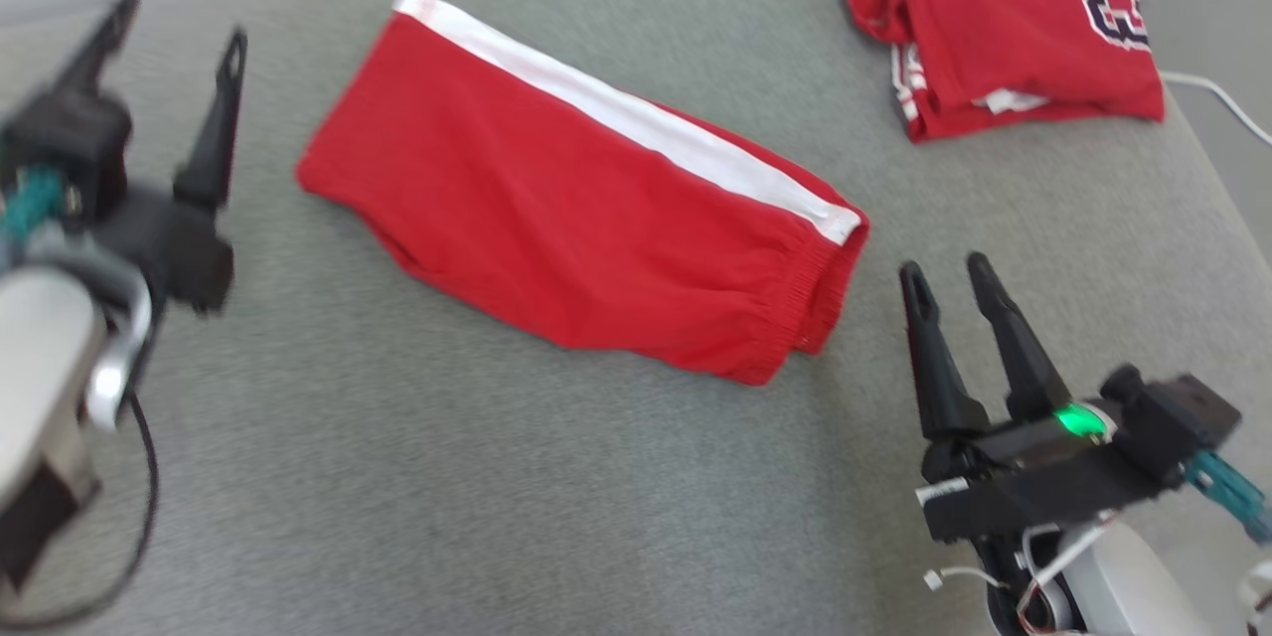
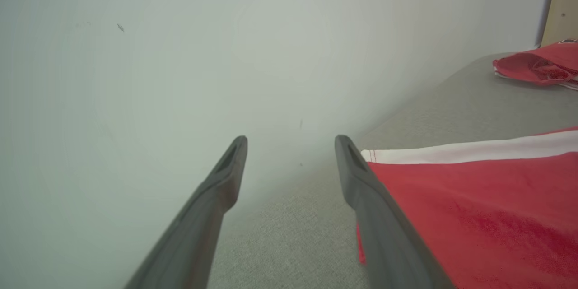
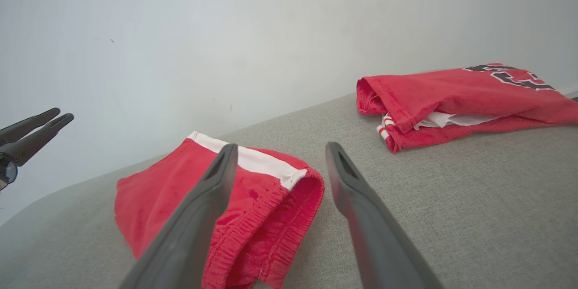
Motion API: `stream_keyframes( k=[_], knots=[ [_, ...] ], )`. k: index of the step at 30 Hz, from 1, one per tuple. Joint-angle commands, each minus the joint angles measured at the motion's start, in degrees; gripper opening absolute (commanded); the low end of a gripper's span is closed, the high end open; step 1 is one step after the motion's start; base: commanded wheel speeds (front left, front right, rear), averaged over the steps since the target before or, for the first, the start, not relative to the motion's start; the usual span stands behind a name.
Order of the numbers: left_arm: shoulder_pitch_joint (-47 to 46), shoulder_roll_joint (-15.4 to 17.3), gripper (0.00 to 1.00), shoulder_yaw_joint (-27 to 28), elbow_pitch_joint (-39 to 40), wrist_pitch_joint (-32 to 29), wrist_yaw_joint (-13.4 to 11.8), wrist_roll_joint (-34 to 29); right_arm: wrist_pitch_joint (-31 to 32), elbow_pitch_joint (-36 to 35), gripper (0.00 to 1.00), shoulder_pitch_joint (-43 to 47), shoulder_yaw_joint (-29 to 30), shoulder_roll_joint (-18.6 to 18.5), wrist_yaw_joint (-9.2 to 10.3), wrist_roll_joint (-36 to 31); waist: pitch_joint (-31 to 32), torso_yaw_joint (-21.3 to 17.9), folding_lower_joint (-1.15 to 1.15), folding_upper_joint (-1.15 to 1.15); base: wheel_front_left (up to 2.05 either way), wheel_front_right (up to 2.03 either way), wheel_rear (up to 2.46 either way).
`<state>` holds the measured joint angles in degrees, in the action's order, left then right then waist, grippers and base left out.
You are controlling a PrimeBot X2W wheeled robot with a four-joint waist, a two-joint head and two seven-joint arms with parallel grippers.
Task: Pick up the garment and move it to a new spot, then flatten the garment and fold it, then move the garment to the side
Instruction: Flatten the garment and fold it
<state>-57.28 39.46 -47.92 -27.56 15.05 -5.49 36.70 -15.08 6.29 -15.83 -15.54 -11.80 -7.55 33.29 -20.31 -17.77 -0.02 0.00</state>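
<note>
Both spread: left tool (image 1: 183,17), right tool (image 1: 945,265) | shorts (image 1: 576,209) seemingly folded

Red white-striped shorts (image 1: 556,219) folded flat, lying diagonally

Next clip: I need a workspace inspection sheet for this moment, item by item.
Surface: grey fabric surface, flat and smooth.
Job's things: red shorts with a white side stripe, folded, lying flat mid-surface; neither gripper touches them.
Clutter: folded red jersey with dark numerals, at the far right, apart from the shorts.
Grippers: left gripper open and empty, to the left of the shorts; right gripper open and empty, just off the shorts' waistband end.
Cables: white cable running right from beside the jersey; black cable looped at the left arm.
Surroundings: pale wall behind the surface.
</note>
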Motion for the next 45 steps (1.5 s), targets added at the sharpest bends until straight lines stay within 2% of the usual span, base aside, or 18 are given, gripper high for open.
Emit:
stream_keyframes(
  k=[1, 7, 14, 24, 25, 31, 35, 40, 45],
  knots=[
    [2.56, 0.12, 1.0, 1.29, 1.54, 0.14, -0.81, -0.8, -0.07, -0.61, 1.0, 1.05, 0.62, 0.24, 0.16, -0.82, 3.48, 3.38, 0.02, 0.0, 0.0, 0.0, 0.0],
    [16.56, -0.92, 1.0, 11.68, 11.08, 0.15, -4.25, -3.23, -0.07, -2.37, 1.0, 5.34, 4.26, 2.29, 0.16, -4.16, 6.79, 6.5, 0.02, 0.0, 0.0, 0.0, 0.0],
    [32.37, -5.5, 1.0, 23.51, 19.75, 0.16, -6.15, -6.8, -0.07, -4.19, 1.0, 9.03, 7.12, 4.21, 0.16, -9.01, 9.57, 9.72, 0.02, 0.0, 0.0, 0.0, 0.0],
    [48.43, -13.51, 1.0, 34.26, 25.6, 0.15, -5.16, -11.92, -0.07, -4.42, 1.0, 12.12, 9.83, 5.95, 0.16, -12.32, 11.21, 12.48, 0.02, 0.0, 0.0, 0.0, 0.0],
    [48.43, -13.51, 1.0, 34.26, 25.6, 0.15, -5.16, -11.92, -0.07, -4.42, 1.0, 12.12, 9.83, 5.95, 0.16, -12.32, 11.21, 12.48, 0.02, 0.0, 0.0, 0.0, 0.0],
    [54.76, -18.43, 1.0, 37.84, 26.58, 0.15, -2.83, -14.83, -0.07, -3.92, 1.0, 13.3, 10.53, 6.23, 0.16, -13.18, 12.14, 13.58, 0.02, 0.0, 0.0, 0.0, 0.0],
    [55.79, -20.34, 1.0, 39.5, 25.42, 0.15, -0.61, -16.39, -0.08, -3.56, 1.0, 13.49, 10.31, 6.29, 0.16, -13.62, 12.37, 13.81, 0.02, 0.0, 0.0, 0.0, 0.0],
    [50.71, -19.03, 1.0, 40.66, 23.56, 0.16, 3.2, -17.84, -0.07, -3.3, 1.0, 12.47, 9.65, 6.07, 0.16, -13.88, 11.32, 12.72, 0.02, 0.0, 0.0, 0.0, 0.0],
    [40.65, -15.2, 1.0, 40.27, 19.99, -1.48, 7.68, -18.35, -0.07, -2.87, 1.0, 10.73, 8.8, 6.56, 0.16, -13.57, 8.77, 9.53, 0.02, 0.0, 0.0, 0.0, 0.0]
  ],
)
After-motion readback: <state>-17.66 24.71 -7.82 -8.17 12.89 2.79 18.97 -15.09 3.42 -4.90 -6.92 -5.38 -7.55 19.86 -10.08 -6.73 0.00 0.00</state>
